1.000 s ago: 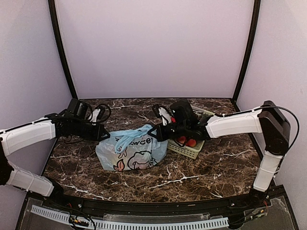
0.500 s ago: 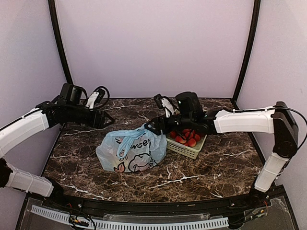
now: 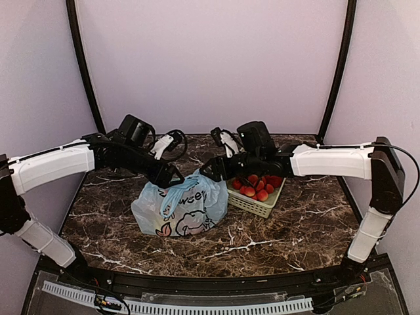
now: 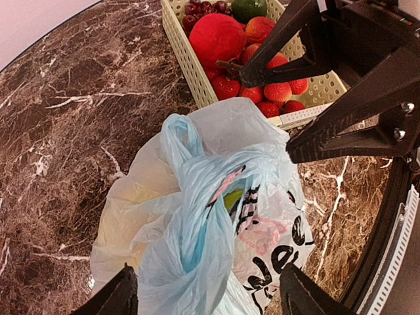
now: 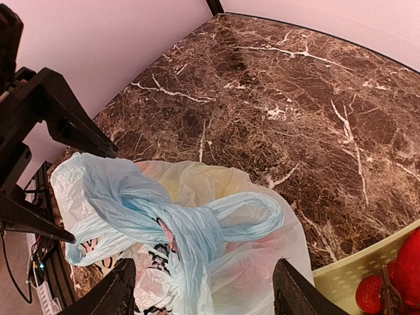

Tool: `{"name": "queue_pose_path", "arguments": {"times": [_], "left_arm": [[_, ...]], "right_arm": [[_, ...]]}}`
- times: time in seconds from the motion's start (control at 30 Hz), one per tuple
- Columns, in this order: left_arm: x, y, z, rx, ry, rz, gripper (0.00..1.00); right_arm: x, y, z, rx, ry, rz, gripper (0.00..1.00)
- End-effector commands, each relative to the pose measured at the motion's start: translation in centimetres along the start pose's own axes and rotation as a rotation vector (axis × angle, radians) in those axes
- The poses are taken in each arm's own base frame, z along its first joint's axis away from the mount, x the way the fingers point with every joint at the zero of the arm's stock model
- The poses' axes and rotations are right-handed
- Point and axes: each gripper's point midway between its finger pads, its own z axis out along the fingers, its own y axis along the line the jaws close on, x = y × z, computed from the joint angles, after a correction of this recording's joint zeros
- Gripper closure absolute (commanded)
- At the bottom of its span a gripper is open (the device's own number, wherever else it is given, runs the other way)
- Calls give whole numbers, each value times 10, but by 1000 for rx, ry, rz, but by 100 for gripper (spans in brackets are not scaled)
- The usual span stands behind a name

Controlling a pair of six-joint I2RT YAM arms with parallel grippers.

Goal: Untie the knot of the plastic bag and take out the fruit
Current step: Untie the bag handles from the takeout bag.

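Bag: the plastic bag (image 3: 180, 209) sits left of centre on the marble tabletop (image 3: 302, 223), plump and closed, just beside the basket (image 3: 252, 205) and perhaps touching its corner.
Knot: the knot (image 5: 197, 230) rides on top of the bag, a twisted band of blue film with a loop flaring out to each side. It looks tied.
Left hand: the left hand (image 3: 175, 177) hangs over the bag's top, jaws spread, holding nothing.
Right hand: the right hand (image 3: 209, 169) comes in from the basket side, jaws also apart and empty, right by the knot.
How it handles: I judge the film thin, soft, slick and very light. It will bunch and slide between the fingers, and a hard yank could tear it or drag the whole bag.
Where to grip: best guess is to pinch one loop close to the lump on each side, then ease the two apart.
Inside the bag: the fruit (image 4: 141, 197) shows only as pale yellow and greenish shapes behind the film. Which pieces they are, I can't tell.
Inside the basket: strawberries (image 4: 275, 92) are heaped at the near end, with a big red fruit (image 4: 216, 36), a dark green one (image 4: 248, 8) and dark grapes (image 4: 197, 8) behind them.
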Motion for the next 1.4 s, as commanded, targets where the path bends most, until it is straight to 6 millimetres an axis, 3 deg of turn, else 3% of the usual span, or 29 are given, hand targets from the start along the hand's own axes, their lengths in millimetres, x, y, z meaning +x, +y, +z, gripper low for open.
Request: {"name": "queue_pose_path", "arguments": {"times": [0.0,0.17,0.3,0.37,0.57,0.7,0.97,1.13,1.37], "left_arm": [[-2,-1,6,-22,27,49,28],[5,-1,19,-21,61,53,31],[11,0,23,-24,79,49,40],[14,0,25,-25,87,48,46],[20,-1,25,-22,95,38,77],[24,-1,25,-20,91,25,89],[28,-1,25,-18,78,5,99],[26,-3,24,-13,63,9,99],[25,-1,23,-20,57,10,99]], "right_arm": [[4,-6,2,10,13,22,31],[4,-6,7,1,19,16,26],[5,-5,13,-11,32,17,23],[5,-5,16,-18,38,17,22],[7,0,26,-56,65,4,22],[11,1,34,-73,93,-4,22],[12,5,47,-112,124,-4,30],[12,6,51,-127,141,0,44],[18,7,57,-141,161,17,47]]}}
